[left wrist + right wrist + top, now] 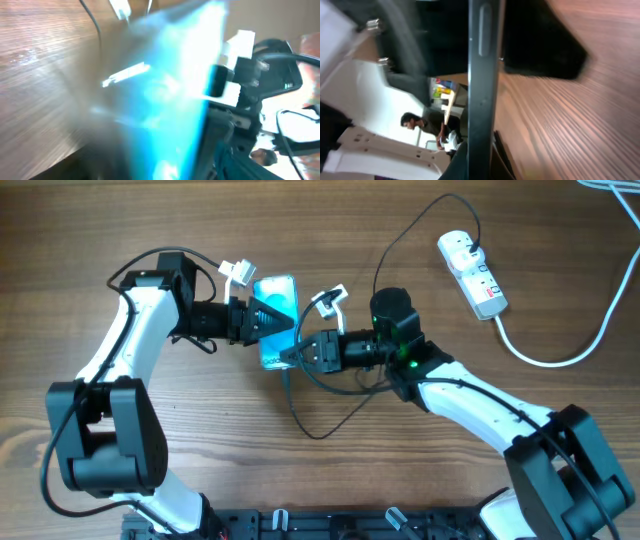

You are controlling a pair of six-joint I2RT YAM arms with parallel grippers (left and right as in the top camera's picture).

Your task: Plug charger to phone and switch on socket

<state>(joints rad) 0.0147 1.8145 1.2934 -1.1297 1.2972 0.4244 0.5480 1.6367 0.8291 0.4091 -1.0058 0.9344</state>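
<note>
Phone (277, 315): betw. both tools, long axis fore-aft, near end touching right tool (298, 355), pressed together, on what unclear. Left tool (258, 318) at far end; spread; still opening or not, can't tell. Charger (322, 437) slack nearer right arm.

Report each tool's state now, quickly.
Left tool: open, at the phone; whether still opening cannot be told.
Right tool: closed, holding the phone's edge.

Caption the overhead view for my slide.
Overhead: left gripper and right gripper meet at the teal phone mid-table; the black charger loops below, white socket upper right.
</note>
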